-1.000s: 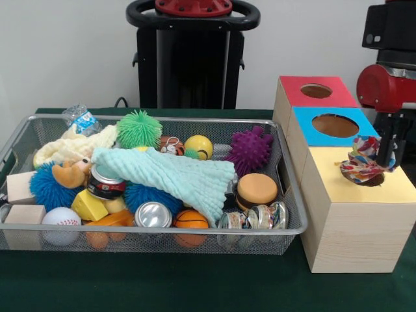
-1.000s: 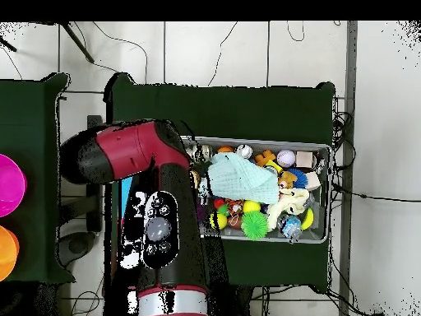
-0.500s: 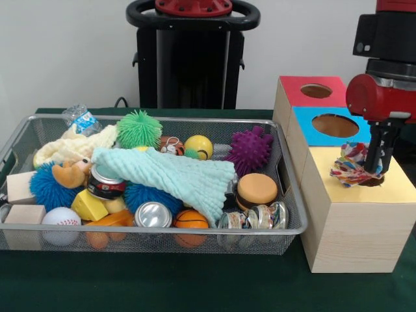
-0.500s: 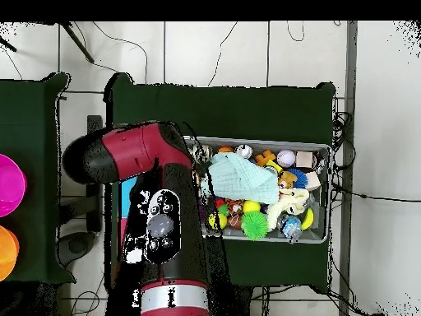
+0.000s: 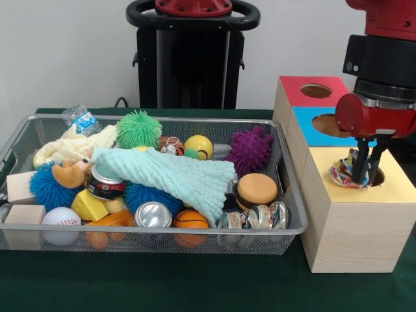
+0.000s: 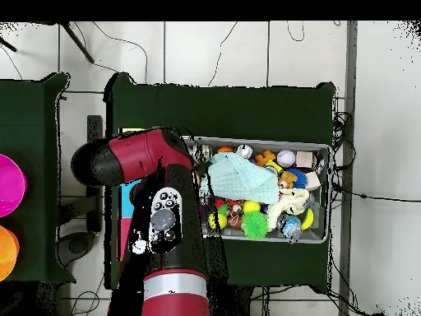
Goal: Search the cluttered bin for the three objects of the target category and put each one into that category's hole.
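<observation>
The robot's black two-fingered hand [image 5: 364, 177] stands over the round hole of the yellow-topped wooden box [image 5: 354, 224], fingers parted and released around a crumpled multicoloured patterned cloth [image 5: 342, 174] resting at the hole's rim, beside the wire mesh bin [image 5: 289, 195]

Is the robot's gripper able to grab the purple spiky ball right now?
Probably not yet. The gripper is over the yellow box, busy with a colourful cloth. The purple spiky ball itself lies uncovered in the basket.
</observation>
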Controlling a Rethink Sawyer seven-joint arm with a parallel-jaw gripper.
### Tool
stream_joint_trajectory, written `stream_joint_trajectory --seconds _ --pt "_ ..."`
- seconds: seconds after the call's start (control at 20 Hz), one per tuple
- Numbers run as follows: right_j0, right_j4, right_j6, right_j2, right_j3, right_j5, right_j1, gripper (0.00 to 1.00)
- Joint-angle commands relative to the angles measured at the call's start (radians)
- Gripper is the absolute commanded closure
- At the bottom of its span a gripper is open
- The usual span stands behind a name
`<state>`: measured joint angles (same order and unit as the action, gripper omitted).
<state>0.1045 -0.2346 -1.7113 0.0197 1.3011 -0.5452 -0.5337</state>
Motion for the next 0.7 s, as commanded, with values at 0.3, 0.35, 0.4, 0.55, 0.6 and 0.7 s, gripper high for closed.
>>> stream_joint_trajectory --seconds 0.3,0.35,0.4,0.55,0.6,0.7 --pt "-0.026 -0.013 -0.117 -0.038 0.139 0.059 0.061 1.00" --pt "-0.023 -0.010 -0.122 -0.036 0.140 0.060 0.063 1.00" --pt "-0.016 -0.001 -0.130 -0.031 0.140 0.037 0.060 1.00" --pt "0.010 0.036 -0.157 -0.013 0.147 -0.082 0.039 1.00" --pt "0.018 0.038 -0.161 -0.008 0.146 -0.093 0.039 1.00" --pt "0.024 0.040 -0.162 -0.002 0.146 -0.101 0.039 1.00"
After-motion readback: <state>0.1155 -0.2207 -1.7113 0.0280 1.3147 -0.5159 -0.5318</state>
